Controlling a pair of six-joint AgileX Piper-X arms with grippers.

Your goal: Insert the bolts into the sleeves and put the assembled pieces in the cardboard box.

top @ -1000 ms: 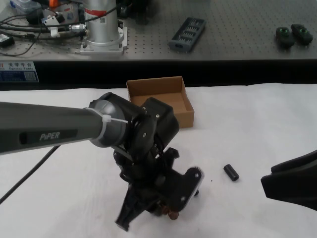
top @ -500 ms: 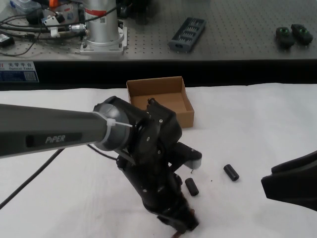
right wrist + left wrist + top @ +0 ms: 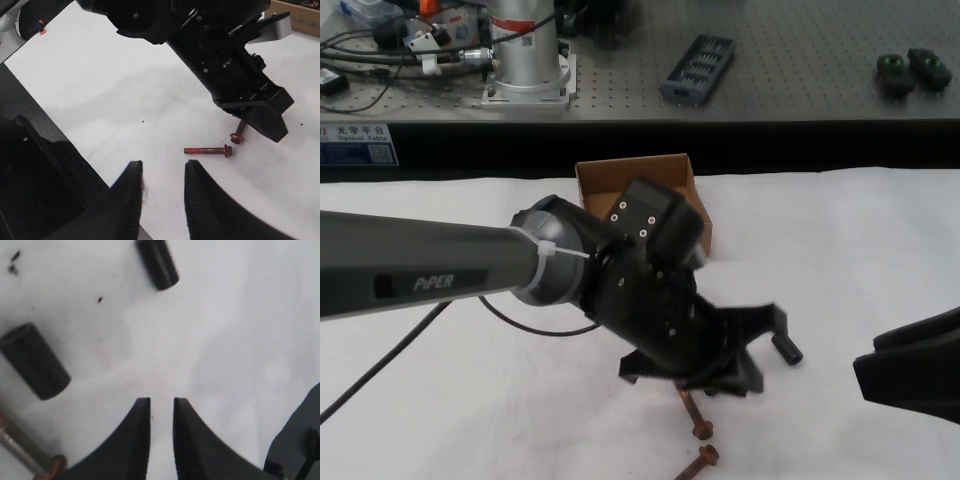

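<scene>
Left gripper (image 3: 161,404) barely parted, seemingly empty (sleeve (image 3: 34,361) nearby); right gripper (image 3: 163,166) apart, empty.

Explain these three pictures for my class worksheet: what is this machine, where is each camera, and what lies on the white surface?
It is a robot with two arms, each ending in a two-fingered gripper. The high view looks down from behind them; the other two cameras sit on the wrists. The left gripper is open and empty near two black sleeves. The right gripper is open and empty too. Two copper-coloured bolts lie on the white cloth, with the cardboard box farther back.
</scene>
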